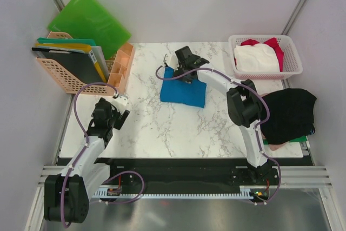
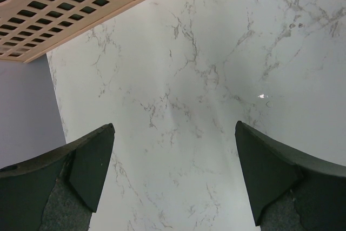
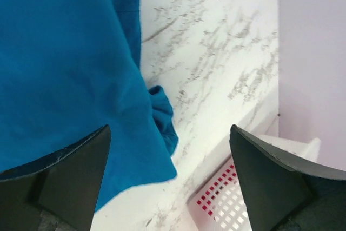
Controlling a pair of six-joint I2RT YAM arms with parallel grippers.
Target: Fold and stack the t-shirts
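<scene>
A bright blue t-shirt [image 1: 184, 92] lies folded on the marble table [image 1: 146, 128] near its middle back; it fills the left of the right wrist view [image 3: 65, 68]. My right gripper [image 1: 182, 59] is open and empty, hovering over the shirt's far edge. My left gripper [image 1: 117, 113] is open and empty over bare marble at the left. A black t-shirt [image 1: 289, 114] lies on a stack at the right edge, with pink and green cloth showing under it. White [image 1: 255, 58] and red [image 1: 273, 44] t-shirts lie in the basket.
A white lattice basket [image 1: 294, 67] stands at the back right; its corner shows in the right wrist view [image 3: 227, 198]. An orange file rack [image 1: 67, 79] with folders and a green plastic folder [image 1: 89, 20] stand at the back left. The rack's edge shows in the left wrist view [image 2: 70, 4].
</scene>
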